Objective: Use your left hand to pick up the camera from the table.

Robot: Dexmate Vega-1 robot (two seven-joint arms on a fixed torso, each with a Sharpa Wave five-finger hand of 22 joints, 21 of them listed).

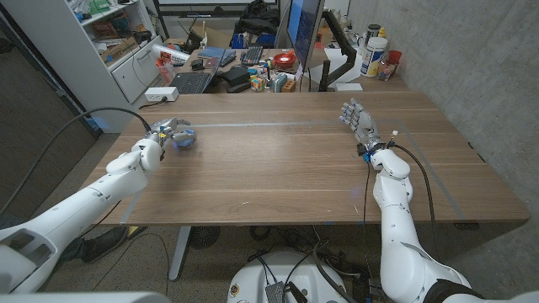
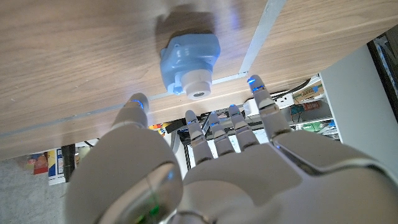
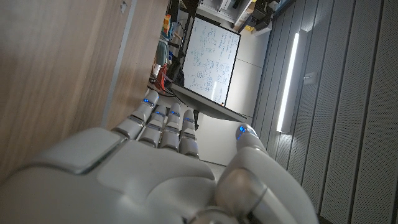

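Left hand point(image 1: 168, 133) reaches the blue camera point(image 1: 184, 139) near the table's point(image 1: 278, 168) far left edge in the head view, partly hiding it. From the left wrist, spread fingers point(image 2: 261, 102) hold nothing; the camera's lens points toward the hand. Right hand point(image 3: 168, 162) hovers above the table with fingers together.

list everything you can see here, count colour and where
camera: one, light blue with a pale lens, on the table near its far left corner, just ahead of the left hand
table: one, brown wood, with thin pale tape lines across it
laptop: one, dark, on the cluttered desk behind the table
monitor: one, dark frame, blue screen, behind the far edge
shelf unit: one, white, far left
left hand: one, white, fingers spread around the camera, not closed on it
right hand: one, white and grey, open, at the table's right side, holding nothing
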